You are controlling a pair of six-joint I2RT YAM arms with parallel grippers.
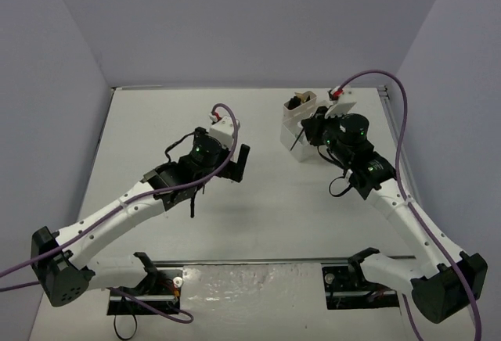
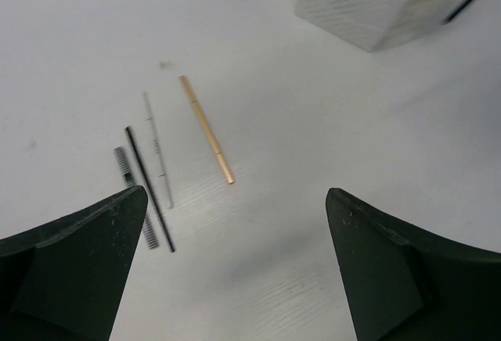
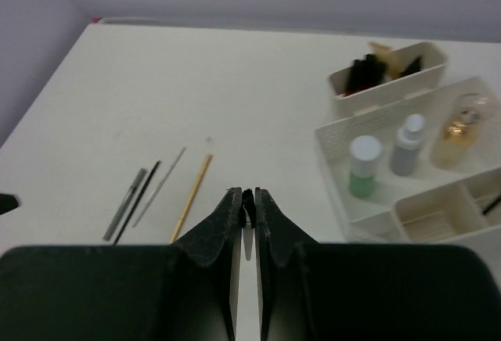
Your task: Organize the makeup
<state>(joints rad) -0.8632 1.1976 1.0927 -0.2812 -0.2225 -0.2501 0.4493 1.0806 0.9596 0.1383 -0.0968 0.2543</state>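
Now I am hovering my left gripper [image 2: 236,196], jaws wide, above the tan pencil [image 2: 207,128] on the table [image 2: 352,122]; closing off-centre, I would be dragging the grey pencil [image 2: 157,149] beside it. My right gripper [image 3: 247,200] is pinching a dark-tipped stick [image 3: 247,241].

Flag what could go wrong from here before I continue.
1. The black pencil, grey stick and white pencil lie nearly touching; the open left end effector may pinch two or scatter them.
2. The right end effector pinches a thin black item at its very tips; it could slip.
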